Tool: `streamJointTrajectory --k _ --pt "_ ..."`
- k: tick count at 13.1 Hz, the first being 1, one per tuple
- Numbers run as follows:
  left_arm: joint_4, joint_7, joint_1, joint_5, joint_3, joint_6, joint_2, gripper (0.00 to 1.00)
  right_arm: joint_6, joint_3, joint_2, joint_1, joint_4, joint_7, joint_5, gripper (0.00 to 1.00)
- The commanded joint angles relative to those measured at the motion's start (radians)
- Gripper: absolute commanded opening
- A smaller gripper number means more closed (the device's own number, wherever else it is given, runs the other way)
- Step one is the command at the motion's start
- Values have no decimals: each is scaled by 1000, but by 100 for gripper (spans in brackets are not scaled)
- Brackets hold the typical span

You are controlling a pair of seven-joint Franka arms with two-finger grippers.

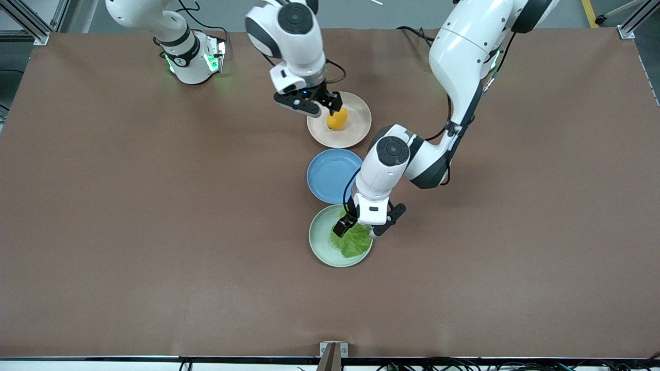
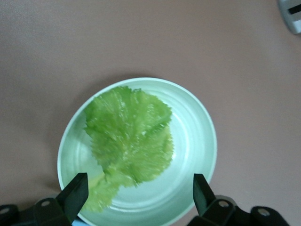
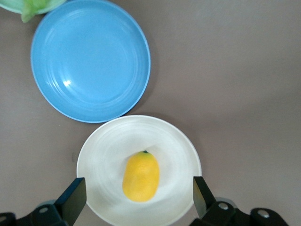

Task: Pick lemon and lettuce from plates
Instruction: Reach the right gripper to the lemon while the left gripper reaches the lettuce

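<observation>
Nearest the front camera, lettuce [image 2: 129, 139] lies on the mint plate [image 2: 197, 127]; left hand [image 1: 363, 228] hovers over it, fingers spread, empty; blue plate [image 1: 330, 172] next, on the bench [image 1: 154, 206]; farthest, lemon [image 3: 141, 176] on beige plate [image 3: 181, 150], right hand [image 3: 136, 197] over it, fingers wide apart, empty.

Brown table [image 1: 154, 206] carries beige plate [image 1: 356, 135], blue plate [image 1: 330, 175], mint plate [image 1: 320, 234].

You see brown matte table [image 1: 129, 216] filling view, evenly lit. Grey floor [image 1: 371, 14] shows past its top edge. 2 aluminium frame posts [image 1: 31, 23] stand at corners; cables [image 1: 464, 365] run along bottom edge.
</observation>
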Motion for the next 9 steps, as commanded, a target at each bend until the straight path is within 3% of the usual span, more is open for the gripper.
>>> streamJointTrajectory --k 1,9 --pt "-36 -15 2 38 10 19 -6 95 74 -17 84 60 10 84 -39 100" --pt "-32 -16 2 44 15 73 38 74 192 -19 211 155 8 276 -65 100"
